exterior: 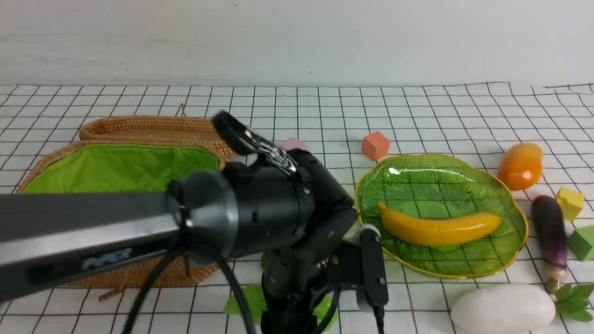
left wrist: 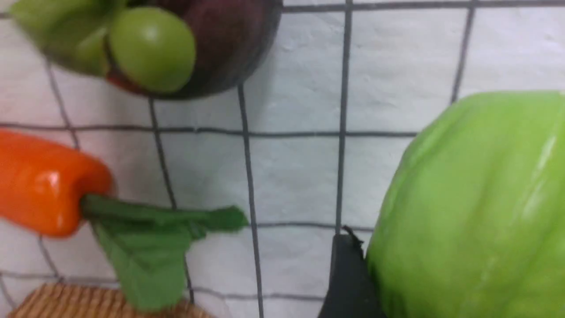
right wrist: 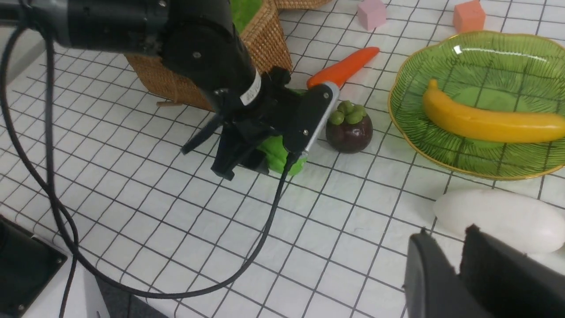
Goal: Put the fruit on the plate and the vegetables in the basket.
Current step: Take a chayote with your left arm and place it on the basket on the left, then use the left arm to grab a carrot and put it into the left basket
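The light-green gourd [left wrist: 472, 207] is coming up off the cloth, with my left gripper [right wrist: 265, 161] closed round it. One dark finger [left wrist: 348, 278] presses on its side; the other is hidden. Beside it lie the purple mangosteen [right wrist: 348, 128] and the orange carrot [right wrist: 344, 68]. The banana [exterior: 438, 228] rests in the green plate [exterior: 508, 204]. The mango [exterior: 519, 165], eggplant [exterior: 550, 236] and white radish [exterior: 503, 308] lie to the right. The basket [exterior: 116, 169] is at the left. My right gripper [right wrist: 446, 238] hovers near the radish, partly open and empty.
The shallow woven lid [exterior: 148, 127] lies behind the basket. Small cubes are scattered about: pink [exterior: 292, 144], orange [exterior: 375, 145], yellow [exterior: 570, 203] and green [exterior: 582, 242]. The left arm [exterior: 93, 227] and its cable cross the front of the basket.
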You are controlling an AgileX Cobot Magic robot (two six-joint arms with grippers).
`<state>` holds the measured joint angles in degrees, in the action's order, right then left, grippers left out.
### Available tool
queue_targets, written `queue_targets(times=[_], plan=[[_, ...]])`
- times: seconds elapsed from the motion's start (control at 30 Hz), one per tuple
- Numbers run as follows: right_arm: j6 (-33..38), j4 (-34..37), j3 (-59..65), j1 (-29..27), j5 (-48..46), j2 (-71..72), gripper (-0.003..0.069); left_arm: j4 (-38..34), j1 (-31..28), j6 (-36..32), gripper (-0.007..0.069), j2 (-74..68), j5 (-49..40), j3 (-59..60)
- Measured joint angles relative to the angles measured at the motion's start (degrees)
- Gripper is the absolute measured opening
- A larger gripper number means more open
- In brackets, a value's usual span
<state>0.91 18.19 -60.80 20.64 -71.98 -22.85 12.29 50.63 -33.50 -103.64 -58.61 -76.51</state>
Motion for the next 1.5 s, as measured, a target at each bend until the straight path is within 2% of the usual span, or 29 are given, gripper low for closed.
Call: queue_targets(times=[0.1, 0.2, 0.3, 0.33, 0.37, 0.4, 0.43, 0.5, 0.57, 0.6, 0.7, 0.83, 0.93, 0.97, 1.03, 1.1, 1.17, 1.2, 1.27, 1.3, 1.33, 1.37, 1.4, 1.47, 1.5], plan=[[0.6, 1.6, 0.0, 0.0, 2.5, 0.0, 0.0142, 0.6, 0.4, 4.3, 0.045, 6.3, -3.5, -1.8], [3.0, 3.5, 0.0, 0.0, 5.2, 0.0, 0.0144, 2.1, -1.8, 7.0, 0.045, 11.8, -5.2, -2.6], [7.0, 6.1, 0.0, 0.0, 7.5, 0.0, 0.0144, 2.9, -8.1, 7.5, 0.045, 16.8, -6.3, -2.8], [7.2, 6.2, 0.0, 0.0, 7.6, 0.0, 0.0144, 2.9, -8.5, 7.4, 0.045, 17.1, -6.3, -2.9], [8.9, 7.6, 0.0, 0.0, 8.4, 0.0, 0.0144, 3.5, -12.4, 6.4, 0.045, 19.0, -6.7, -2.9], [9.2, 7.8, 0.0, 0.0, 8.6, 0.0, 0.0144, 3.5, -12.8, 6.2, 0.045, 19.2, -6.7, -2.9], [10.0, 8.8, 0.0, 0.0, 9.4, 0.0, 0.0144, 4.1, -15.7, 4.7, 0.045, 20.0, -6.4, -2.9], [10.7, 9.3, 0.0, 0.0, 10.7, 0.0, 0.0144, 4.4, -20.5, 2.3, 0.045, 20.1, -4.3, -2.9], [10.8, 9.3, 0.0, 0.0, 11.2, 0.0, 0.0144, 4.6, -22.7, 1.1, 0.045, 19.6, -2.7, -2.9], [11.5, 9.3, 0.0, 0.0, 11.7, 0.0, 0.0144, 5.0, -26.6, -0.1, 0.045, 18.5, -0.9, -2.9], [11.8, 9.5, 0.0, 0.0, 11.8, 0.0, 0.0146, 5.4, -30.6, -0.3, 0.045, 16.4, 0.1, -2.9], [11.9, 9.5, 0.0, 0.0, 11.2, 0.0, 0.0149, 5.4, -32.4, -0.3, 0.045, 15.3, 1.1, -2.9], [11.9, 9.5, 0.0, 0.0, 10.6, 0.0, 0.0151, 5.5, -32.6, -0.4, 0.0517, 15.3, 2.0, -2.9], [11.9, 9.5, 0.0, 0.0, 10.4, 0.0, 0.0151, 5.5, -32.6, -0.5, 0.0574, 15.3, 2.4, -2.9], [11.9, 9.5, 0.0, 0.0, 10.2, 0.0, 0.0151, 5.5, -32.6, -0.5, 0.0639, 15.3, 2.9, -2.9], [12.0, 9.5, 0.0, 0.0, 10.2, 0.0, 0.0151, 5.5, -32.6, -0.5, 0.066, 15.3, 2.8, -2.9], [12.0, 9.5, 0.0, 0.0, 10.2, 0.0, 0.0151, 4.9, -32.6, -0.4, 0.0649, 15.3, 2.8, -2.9], [12.0, 9.5, 0.0, 0.0, 10.0, 0.0, 0.0151, 4.1, -32.6, 0.3, 0.0633, 15.3, 2.7, -2.9], [12.0, 9.3, 0.0, 0.0, 9.9, 0.0, 0.0151, -1.2, -32.3, 5.1, 0.0534, 15.3, 2.8, -2.9], [12.0, 9.1, 0.0, 0.0, 9.8, 0.0, 0.0151, -2.4, -32.2, 5.6, 0.0522, 15.3, 2.9, -2.9], [11.9, 8.6, 0.0, 0.0, 9.3, 0.0, 0.0152, -7.1, -30.8, 9.4, 0.0407, 15.4, 3.7, -2.9], [11.9, 8.4, 0.0, 0.0, 9.2, 0.0, 0.0152, -7.7, -30.5, 9.9, 0.0391, 15.4, 3.9, -2.9], [11.3, 7.6, 0.0, 0.0, 8.5, 0.0, 0.0153, -11.2, -27.6, 14.1, 0.0248, 15.4, 4.8, -2.9], [9.9, 6.4, 0.0, 0.0, 7.6, 0.0, 0.0154, -14.8, -22.6, 18.5, 0.0081, 14.3, 4.2, -4.3], [9.1, 5.8, 0.0, 0.0, 7.2, 0.0, 0.0154, -15.2, -20.0, 20.8, 0.0024, 13.2, 3.1, -5.8]])
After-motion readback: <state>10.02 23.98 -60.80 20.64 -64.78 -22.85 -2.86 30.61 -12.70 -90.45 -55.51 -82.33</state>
